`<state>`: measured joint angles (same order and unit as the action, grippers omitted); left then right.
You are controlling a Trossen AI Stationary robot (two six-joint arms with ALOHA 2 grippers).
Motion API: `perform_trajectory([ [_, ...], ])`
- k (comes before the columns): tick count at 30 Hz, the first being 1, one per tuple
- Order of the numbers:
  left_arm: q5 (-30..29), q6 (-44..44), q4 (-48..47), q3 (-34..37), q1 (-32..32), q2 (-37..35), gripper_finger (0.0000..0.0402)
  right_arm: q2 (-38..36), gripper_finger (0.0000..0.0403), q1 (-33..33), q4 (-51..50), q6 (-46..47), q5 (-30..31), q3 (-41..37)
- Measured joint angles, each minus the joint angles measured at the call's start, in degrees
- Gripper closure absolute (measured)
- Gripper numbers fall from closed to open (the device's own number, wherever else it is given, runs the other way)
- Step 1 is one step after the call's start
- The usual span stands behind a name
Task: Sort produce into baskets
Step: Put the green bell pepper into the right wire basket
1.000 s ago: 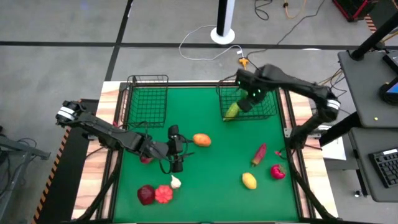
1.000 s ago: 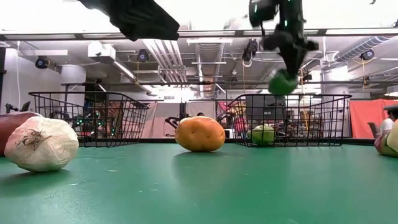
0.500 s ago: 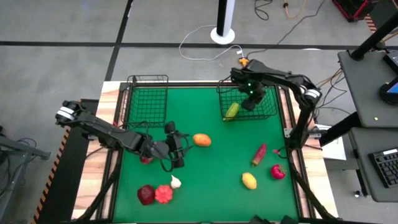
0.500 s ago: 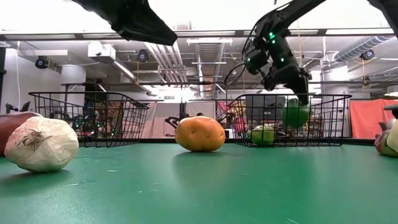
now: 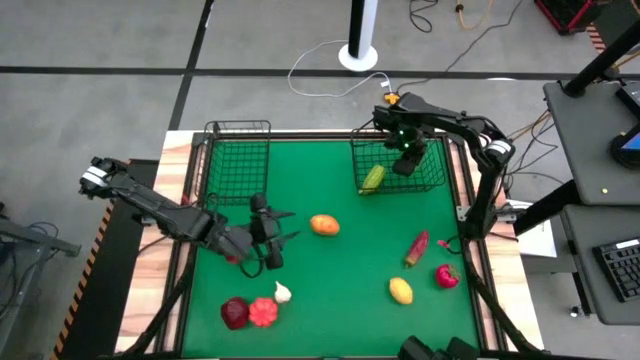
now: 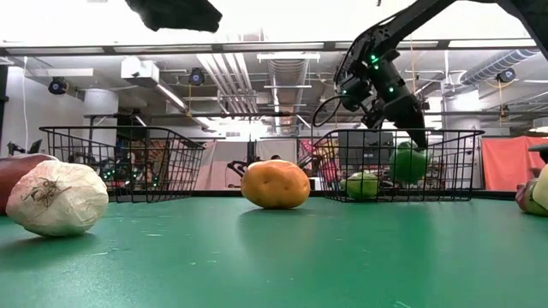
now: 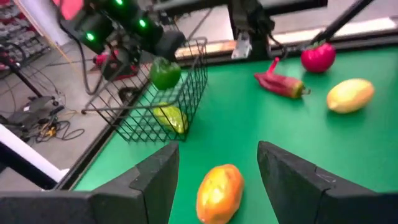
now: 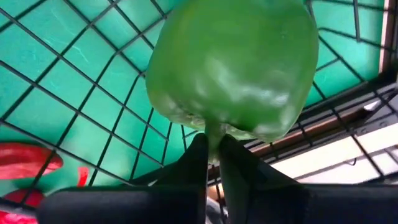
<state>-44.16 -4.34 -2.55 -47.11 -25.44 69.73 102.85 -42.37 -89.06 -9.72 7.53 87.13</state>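
Two black wire-mesh baskets point(image 5: 238, 160) point(image 5: 398, 166), two dark robot arms point(image 5: 160, 208) point(image 5: 455, 130), ten toy produce pieces counted: two inside the right basket, eight on the green mat.

We see a glossy green bell pepper point(image 8: 233, 68) against black wire mesh point(image 8: 74, 93) and green felt point(image 5: 340, 270), plus an orange potato point(image 6: 275, 184) and yellow lemon point(image 5: 400, 291).

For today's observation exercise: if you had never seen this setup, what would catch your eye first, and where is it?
The green pepper stands out first, pinched by its stem in the right gripper and hanging inside the right-hand wire basket, where a yellow-green piece already lies. Next comes the orange potato-like piece at mid-table, just ahead of the left gripper's open fingers.
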Motion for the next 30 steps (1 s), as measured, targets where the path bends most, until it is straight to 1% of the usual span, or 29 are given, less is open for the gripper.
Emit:
perform_trajectory([
  [4,-1.8,1.2,1.9,0.0,-2.4,-2.6,0.0201,0.4,0.0385,0.0,1.1,-1.4,0.0,0.0],
  [11,-2.0,2.4,1.5,0.0,-4.8,-6.2,0.0201,3.2,0.0385,0.1,1.1,-4.0,0.0,0.0],
  [20,-2.0,2.4,0.6,0.0,-5.3,-6.4,0.0201,4.3,0.0384,0.0,1.1,-4.5,0.0,-0.1],
  [23,-2.0,2.3,0.4,0.0,-5.3,-6.0,0.0201,4.2,0.0372,0.1,1.1,-3.9,0.0,-0.1],
  [30,-2.0,1.7,0.1,0.0,-5.3,-5.9,0.0201,4.2,0.0315,0.1,2.7,-3.0,0.0,-0.1],
])
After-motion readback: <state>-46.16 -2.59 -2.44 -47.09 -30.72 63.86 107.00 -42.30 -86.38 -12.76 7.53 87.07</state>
